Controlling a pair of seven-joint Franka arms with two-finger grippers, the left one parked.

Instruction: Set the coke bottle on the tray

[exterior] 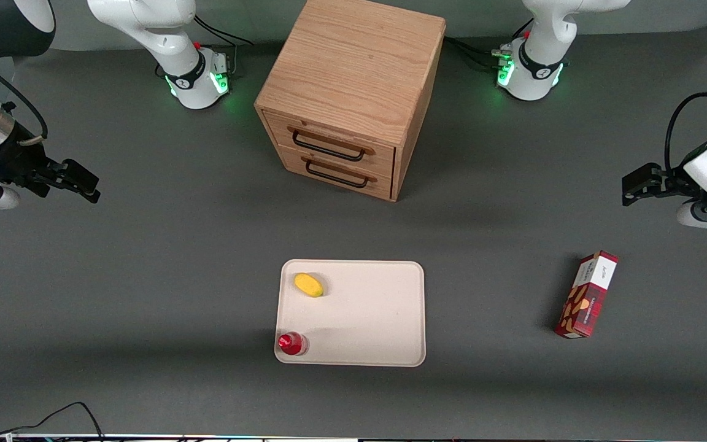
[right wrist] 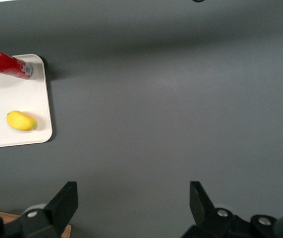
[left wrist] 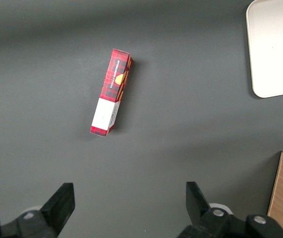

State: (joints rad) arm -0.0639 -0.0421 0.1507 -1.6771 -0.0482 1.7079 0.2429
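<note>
The small red coke bottle [exterior: 292, 344] stands upright on the cream-beige tray [exterior: 366, 319], in the tray's corner nearest the front camera on the working arm's side. It also shows in the right wrist view [right wrist: 6, 64], on the tray [right wrist: 12, 136]. My right gripper [exterior: 76, 182] is open and empty. It hangs above bare table at the working arm's end, well away from the tray. In its own view the gripper [right wrist: 131, 198] has only grey table between its fingers.
A yellow mango-like fruit [exterior: 308, 285] lies on the tray, farther from the front camera than the bottle. A wooden drawer cabinet [exterior: 353, 98] stands farther back at mid-table. A long red patterned carton [exterior: 587, 294] lies toward the parked arm's end.
</note>
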